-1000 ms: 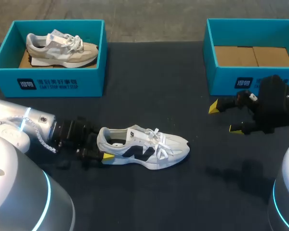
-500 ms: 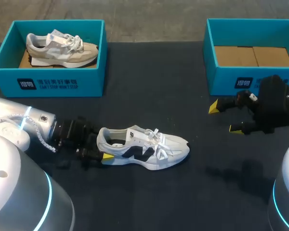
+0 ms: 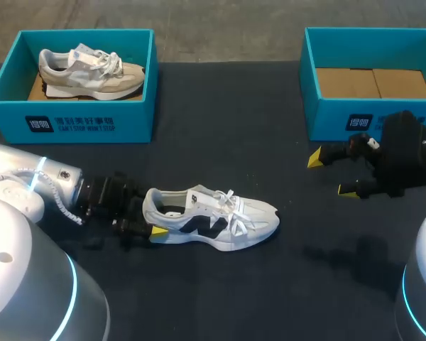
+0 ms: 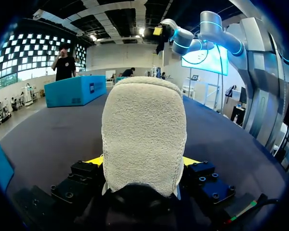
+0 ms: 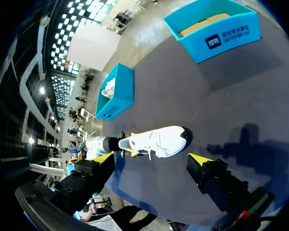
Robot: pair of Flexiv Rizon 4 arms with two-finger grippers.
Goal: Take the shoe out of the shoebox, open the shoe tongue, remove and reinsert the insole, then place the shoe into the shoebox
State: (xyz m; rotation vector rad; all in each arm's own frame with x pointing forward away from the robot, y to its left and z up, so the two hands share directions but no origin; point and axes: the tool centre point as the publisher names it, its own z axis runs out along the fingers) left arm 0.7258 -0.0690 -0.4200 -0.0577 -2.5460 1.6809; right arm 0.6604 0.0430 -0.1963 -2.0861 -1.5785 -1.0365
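A white sneaker with dark side marks (image 3: 213, 219) lies on its sole on the dark table, toe pointing right. My left gripper (image 3: 150, 216) is at its heel, one yellow tip on the near side and the other hidden behind the shoe. In the left wrist view the fuzzy heel (image 4: 143, 125) fills the gap, and the fingers (image 4: 94, 160) press it from both sides, so the gripper is shut on it. My right gripper (image 3: 331, 175) hangs open and empty in front of the right-hand teal shoebox (image 3: 326, 117), far from the sneaker (image 5: 154, 141).
The right shoebox holds only cardboard. A second teal shoebox (image 3: 78, 121) at the back left holds a beige sneaker (image 3: 92, 71). Dark table stretches between the boxes and ahead of the white shoe's toe.
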